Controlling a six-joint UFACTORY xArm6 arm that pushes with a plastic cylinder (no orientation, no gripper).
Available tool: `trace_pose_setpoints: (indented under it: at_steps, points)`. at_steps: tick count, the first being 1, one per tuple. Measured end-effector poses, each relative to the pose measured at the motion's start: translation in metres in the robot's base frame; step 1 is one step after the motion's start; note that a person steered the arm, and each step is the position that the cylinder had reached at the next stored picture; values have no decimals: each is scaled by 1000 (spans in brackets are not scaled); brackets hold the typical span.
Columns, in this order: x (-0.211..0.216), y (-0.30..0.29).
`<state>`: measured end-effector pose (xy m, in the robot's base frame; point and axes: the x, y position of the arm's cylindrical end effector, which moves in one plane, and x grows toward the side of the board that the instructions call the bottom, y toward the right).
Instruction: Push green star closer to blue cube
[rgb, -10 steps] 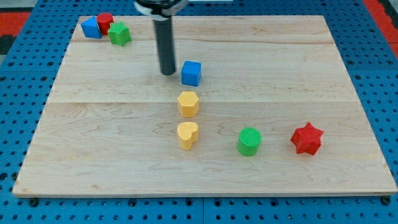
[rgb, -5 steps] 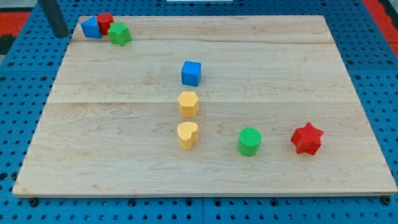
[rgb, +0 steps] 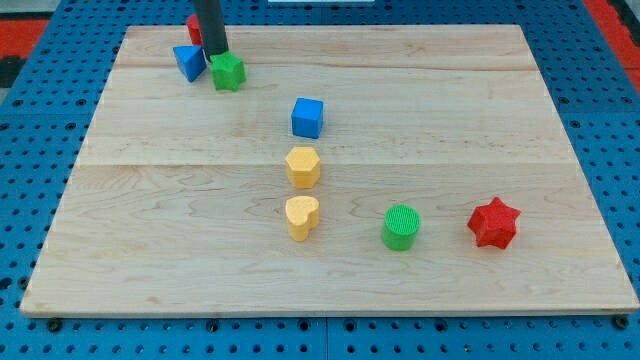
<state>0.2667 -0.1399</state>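
The green star (rgb: 229, 72) lies near the board's top left, to the upper left of the blue cube (rgb: 308, 117), with bare wood between them. My tip (rgb: 216, 53) stands at the star's upper-left edge, touching or nearly touching it. The rod rises out of the view's top. A second blue block (rgb: 187, 61) lies just left of my tip. A red block (rgb: 194, 27) shows partly behind the rod, above that blue block.
A yellow hexagon (rgb: 303, 166) and a yellow heart (rgb: 301, 216) lie below the blue cube. A green cylinder (rgb: 401, 227) and a red star (rgb: 494, 223) lie at the lower right. The wooden board (rgb: 500, 120) rests on a blue pegboard.
My tip swung from beside the blue cube to the far top left, then came right. The green star, the blue block and the red block have shifted right toward the blue cube.
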Motion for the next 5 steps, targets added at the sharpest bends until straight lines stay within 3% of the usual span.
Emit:
trace_pose_setpoints:
  at_steps: [1,2,3,5]
  points:
    - [10,-1]
    - [19,-45]
    - [36,-38]
    - [36,63]
